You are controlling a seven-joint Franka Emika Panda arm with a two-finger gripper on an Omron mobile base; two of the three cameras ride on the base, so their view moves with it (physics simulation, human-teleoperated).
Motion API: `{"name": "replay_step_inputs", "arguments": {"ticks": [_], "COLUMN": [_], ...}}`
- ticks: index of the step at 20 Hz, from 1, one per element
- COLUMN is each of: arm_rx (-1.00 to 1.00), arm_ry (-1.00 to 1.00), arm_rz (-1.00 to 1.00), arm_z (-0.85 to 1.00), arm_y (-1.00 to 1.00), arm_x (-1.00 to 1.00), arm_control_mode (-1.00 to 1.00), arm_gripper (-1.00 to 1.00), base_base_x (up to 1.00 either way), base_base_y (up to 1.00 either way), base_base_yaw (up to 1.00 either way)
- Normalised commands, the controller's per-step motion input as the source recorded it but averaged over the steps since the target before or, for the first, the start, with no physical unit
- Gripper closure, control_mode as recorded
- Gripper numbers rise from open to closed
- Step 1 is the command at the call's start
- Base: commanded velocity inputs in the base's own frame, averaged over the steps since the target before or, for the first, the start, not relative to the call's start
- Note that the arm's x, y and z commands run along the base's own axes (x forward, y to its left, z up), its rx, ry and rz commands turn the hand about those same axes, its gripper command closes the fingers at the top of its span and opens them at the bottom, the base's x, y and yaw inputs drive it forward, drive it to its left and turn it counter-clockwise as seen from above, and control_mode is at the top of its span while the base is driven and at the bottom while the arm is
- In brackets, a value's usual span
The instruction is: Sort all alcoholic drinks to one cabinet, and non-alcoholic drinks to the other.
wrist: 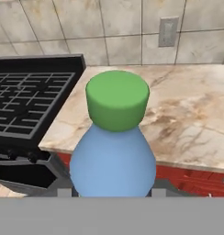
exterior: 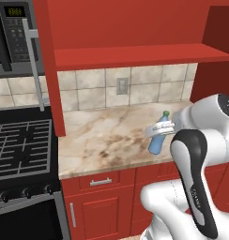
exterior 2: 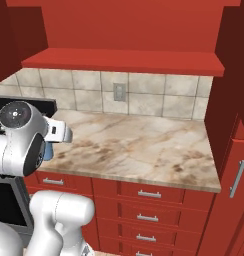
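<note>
Bottle in the grip, lifted in front of the counter's edge

Blue plastic bottle [exterior: 156, 138], opaque with a green cap [wrist: 117, 98], hangs tilted in the air in front of the counter [exterior: 107, 136], cap pointing up toward the backsplash. The tool [exterior: 163, 127] is closed on it high on the body, just under the shoulder; in the hand view the cap and sloping shoulder rise right in front of the camera.

Judging by its look, the bottle should be light and a little yielding, so a firm squeeze could dent it. The smooth, round wall may let it swivel or slide in the grip, and the tilt suggests it already hangs from the hold rather than standing square in it. A hold on the straight part of the body below the shoulder seems the safest.

Around it: the counter is glossy beige marble with brown veining, the wall behind is pale square tile with a switch plate [exterior: 122, 86], and the open cabinet shelf [exterior: 140, 56] above is flat, matte red. To the left sits a black stove [exterior: 20, 145] with cast grates.
</note>
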Motion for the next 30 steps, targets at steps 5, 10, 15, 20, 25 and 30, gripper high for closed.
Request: {"name": "replay_step_inputs", "arguments": {"ticks": [5,10,15,20,25,30], "arm_rx": [0.00,0.00,0.00,0.02,0.00,0.00], "arm_ry": [-0.21,-0.17,-0.11,-0.11,-0.05,-0.08], "arm_rz": [0.00,0.00,0.00,0.00,0.00,-0.01], "arm_z": [0.85,0.82,0.66,0.38,0.16,0.20], "arm_y": [0.00,0.00,0.03,-0.02,0.02,0.02], "arm_x": [0.00,0.09,0.21,0.15,0.19,0.14], "arm_control_mode": [-1.00,-1.00,-1.00,-1.00,-1.00,-1.00], "arm_gripper": [1.00,1.00,1.00,1.00,1.00,1.00], "base_base_x": [0.00,0.00,0.00,0.00,0.00,0.00], "base_base_y": [0.00,0.00,0.00,0.00,0.00,0.00], "base_base_yaw": [0.00,0.00,0.00,0.00,0.00,0.00]}}
